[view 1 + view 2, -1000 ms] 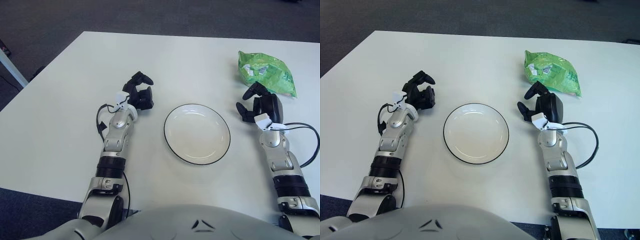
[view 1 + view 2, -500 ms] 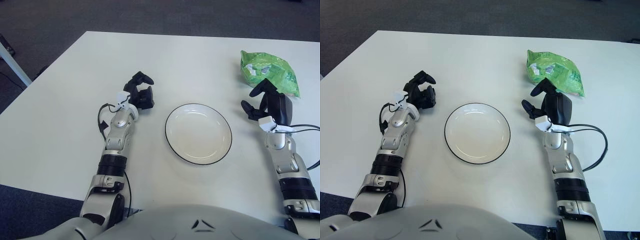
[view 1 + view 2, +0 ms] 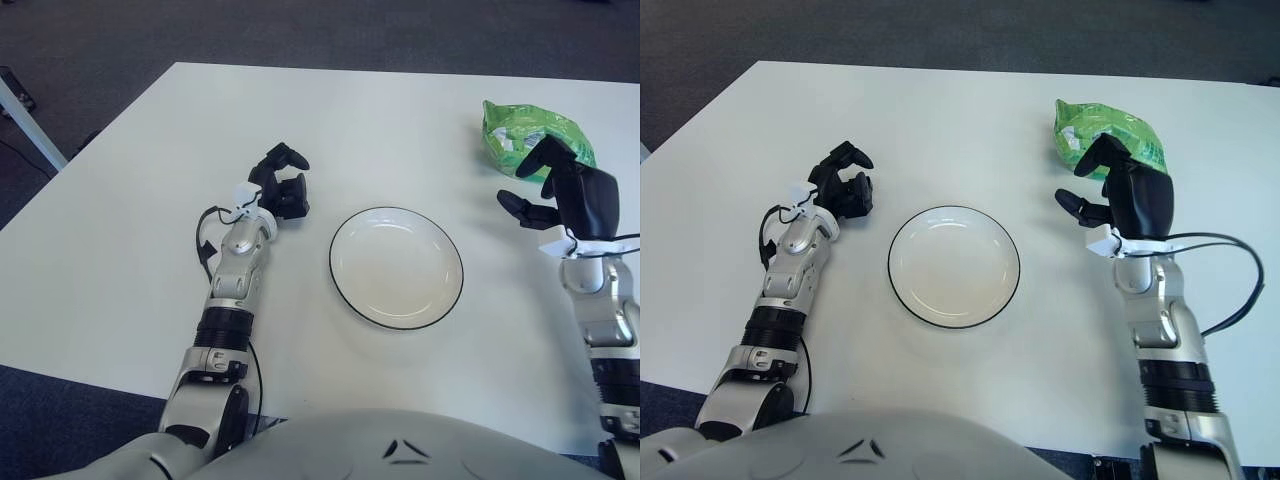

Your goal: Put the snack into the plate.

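Moved since a second ago: right hand [image 3: 1120, 195], advanced from beside the plate toward the far right, now raised over the near edge of the snack bag; bag, plate and left hand unchanged.

Green snack bag [image 3: 1110, 140]: crinkled foil pouch with white print, lying flat on the white table [image 3: 960, 120] at far right, well apart from the plate. Likely light, soft and air-puffed, slippery film, contents crushable; best taken across the puffed middle or by a crimped end seam, with gentle pressure.

White plate with black rim [image 3: 954, 266]: centre of table, nothing in it.

Right hand: fingers spread, grasping nothing; contact with the bag not discernible.

Left hand [image 3: 843, 190]: left of the plate, fingers loosely curled, holding nothing.

Step in hand, by judgement: reach before grasp.
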Controlling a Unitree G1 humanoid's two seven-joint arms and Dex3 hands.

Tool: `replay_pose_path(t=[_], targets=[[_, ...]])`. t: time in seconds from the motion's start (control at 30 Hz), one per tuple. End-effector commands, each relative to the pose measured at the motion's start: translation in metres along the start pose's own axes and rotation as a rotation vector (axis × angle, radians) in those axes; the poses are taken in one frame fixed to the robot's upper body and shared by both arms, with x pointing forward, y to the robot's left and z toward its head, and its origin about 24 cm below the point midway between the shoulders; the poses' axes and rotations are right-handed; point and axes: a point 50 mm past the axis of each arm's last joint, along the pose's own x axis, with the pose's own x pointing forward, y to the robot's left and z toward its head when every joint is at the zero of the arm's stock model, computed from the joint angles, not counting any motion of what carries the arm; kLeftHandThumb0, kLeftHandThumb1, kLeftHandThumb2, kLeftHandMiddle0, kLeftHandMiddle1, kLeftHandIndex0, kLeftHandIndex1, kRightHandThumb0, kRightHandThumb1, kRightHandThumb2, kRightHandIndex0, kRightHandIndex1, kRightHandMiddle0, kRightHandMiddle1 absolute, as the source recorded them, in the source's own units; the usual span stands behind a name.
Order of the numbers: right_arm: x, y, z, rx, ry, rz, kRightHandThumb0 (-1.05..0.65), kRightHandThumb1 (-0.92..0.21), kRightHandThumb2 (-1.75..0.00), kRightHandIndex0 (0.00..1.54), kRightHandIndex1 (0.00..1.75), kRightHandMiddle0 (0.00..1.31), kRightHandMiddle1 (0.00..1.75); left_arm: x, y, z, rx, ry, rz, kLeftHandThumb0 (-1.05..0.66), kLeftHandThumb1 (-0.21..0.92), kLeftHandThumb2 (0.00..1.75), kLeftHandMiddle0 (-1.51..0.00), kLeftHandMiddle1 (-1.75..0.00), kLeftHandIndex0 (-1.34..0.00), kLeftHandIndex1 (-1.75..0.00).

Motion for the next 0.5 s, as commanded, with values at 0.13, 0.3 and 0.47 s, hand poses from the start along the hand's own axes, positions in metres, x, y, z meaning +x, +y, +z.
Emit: replay_pose_path(t=[0.13, 0.3, 0.47], targets=[[0.012, -0.011, -0.009, -0.1, -0.077, -0.015, -0.01, -0.46, -1.05, 0.59, 1.42, 0.42, 1.75, -0.013, 0.004, -0.023, -0.027, 0.091, 0.057, -0.49, 0.28, 1.36, -1.3, -1.75, -0.64, -1.75], [0.018, -0.014, -0.013, -0.147, -0.103, -0.005, -0.14, -0.62, -0.88, 0.49, 1.45, 0.33, 1.75, -0.013, 0.005, -0.023, -0.023, 0.09, 0.065, -0.49, 0.28, 1.36, -1.29, -1.75, -0.64, -1.75], [0.027, -0.02, -0.014, -0.19, -0.129, 0.04, -0.34, -0.77, -0.72, 0.38, 1.46, 0.28, 1.75, -0.013, 0.004, -0.022, -0.022, 0.079, 0.056, -0.49, 0.29, 1.35, -1.3, -1.75, -0.64, -1.75]])
